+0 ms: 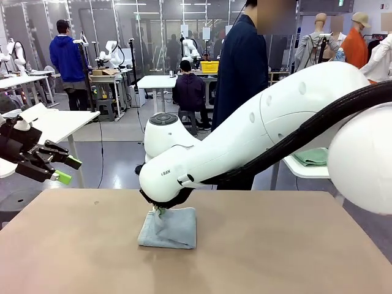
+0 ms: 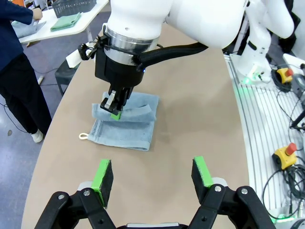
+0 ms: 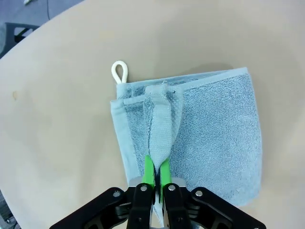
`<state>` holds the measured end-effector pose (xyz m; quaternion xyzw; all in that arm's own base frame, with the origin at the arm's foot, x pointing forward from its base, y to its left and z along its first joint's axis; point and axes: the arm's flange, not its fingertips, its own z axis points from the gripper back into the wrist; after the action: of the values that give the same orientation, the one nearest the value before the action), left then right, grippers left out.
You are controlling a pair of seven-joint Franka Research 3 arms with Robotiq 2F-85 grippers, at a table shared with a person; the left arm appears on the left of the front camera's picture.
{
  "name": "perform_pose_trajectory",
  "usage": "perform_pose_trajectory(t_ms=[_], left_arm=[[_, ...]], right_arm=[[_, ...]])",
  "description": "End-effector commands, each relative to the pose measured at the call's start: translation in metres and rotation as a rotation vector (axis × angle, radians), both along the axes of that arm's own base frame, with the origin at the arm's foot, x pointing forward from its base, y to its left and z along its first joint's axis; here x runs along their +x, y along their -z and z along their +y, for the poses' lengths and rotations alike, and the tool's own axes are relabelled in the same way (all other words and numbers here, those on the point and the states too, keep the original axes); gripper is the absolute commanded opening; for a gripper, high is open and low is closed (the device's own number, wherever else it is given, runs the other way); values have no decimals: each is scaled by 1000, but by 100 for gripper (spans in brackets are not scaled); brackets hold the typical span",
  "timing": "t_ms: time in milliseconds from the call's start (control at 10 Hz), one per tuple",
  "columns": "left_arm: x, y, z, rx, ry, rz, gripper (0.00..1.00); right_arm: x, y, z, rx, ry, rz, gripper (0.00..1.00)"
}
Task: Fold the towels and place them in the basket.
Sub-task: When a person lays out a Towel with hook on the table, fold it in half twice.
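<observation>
- Nearest, the left gripper (image 2: 152,174): raised well above the left side of the counter (image 2: 190,95), released, jaws spread wide, nothing between the green pads (image 2: 102,175).
- In the front view, same left gripper (image 1: 68,169) up by the counter's (image 1: 275,257) left edge, tilted, well apart from the cloth.
- Farther in, a pale blue-grey towel (image 2: 138,131), lying on the counter left of its middle and nearer the far edge than the near one.
- Folded over on itself, roughly rectangular, bottom layers flat on the counter (image 3: 57,143).
- A small white loop (image 3: 119,71) at one corner of the towel (image 3: 214,143), flat on the bare surface, pointing toward the far edge; same loop (image 2: 84,136) in the left wrist view.
- Right gripper (image 3: 157,164) directly over the towel, clenched on a narrow ridge of its top layer, green pads pressed together with the cloth pinched between them.
- Pinched ridge pulled up from the flat part, running from the jaws to the hemmed edge beside the loop.
- Right gripper (image 2: 114,108) pointing straight down, the white arm reaching across from the right and covering the top of the towel (image 1: 174,231) in the front view.
- Beyond the far edge, a person (image 1: 242,67) in dark clothes, standing.
- Farthest, a white side table (image 2: 71,29) carrying a folded green cloth (image 2: 66,21) and a dark mesh basket (image 2: 71,7), cut off by the frame.
</observation>
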<state>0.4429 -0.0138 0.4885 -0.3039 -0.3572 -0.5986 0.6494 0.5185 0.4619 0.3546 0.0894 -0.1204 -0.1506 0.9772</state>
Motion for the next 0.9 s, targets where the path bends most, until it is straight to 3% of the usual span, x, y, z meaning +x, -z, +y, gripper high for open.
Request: perform_pose_trajectory(t_ms=[0, 300, 400, 500, 600, 700, 800], left_arm=[[-1, -3, 1, -15, 12, -8, 84], [-1, -3, 1, -15, 12, -8, 84], [-1, -3, 1, -15, 12, -8, 84], [-1, -3, 1, -15, 12, -8, 84], [-1, -3, 1, -15, 12, -8, 84], [-1, -3, 1, -15, 12, -8, 84], [-1, -3, 1, -15, 12, -8, 84]], right_arm=[[1, 8, 0, 31, 55, -64, 0], [2, 16, 1, 23, 56, -104, 0], [2, 17, 1, 25, 59, -101, 24], [2, 17, 1, 30, 61, -96, 25], [1, 17, 0, 33, 66, -92, 43], [0, 17, -1, 39, 62, -92, 45], [-2, 17, -1, 46, 61, -93, 63]])
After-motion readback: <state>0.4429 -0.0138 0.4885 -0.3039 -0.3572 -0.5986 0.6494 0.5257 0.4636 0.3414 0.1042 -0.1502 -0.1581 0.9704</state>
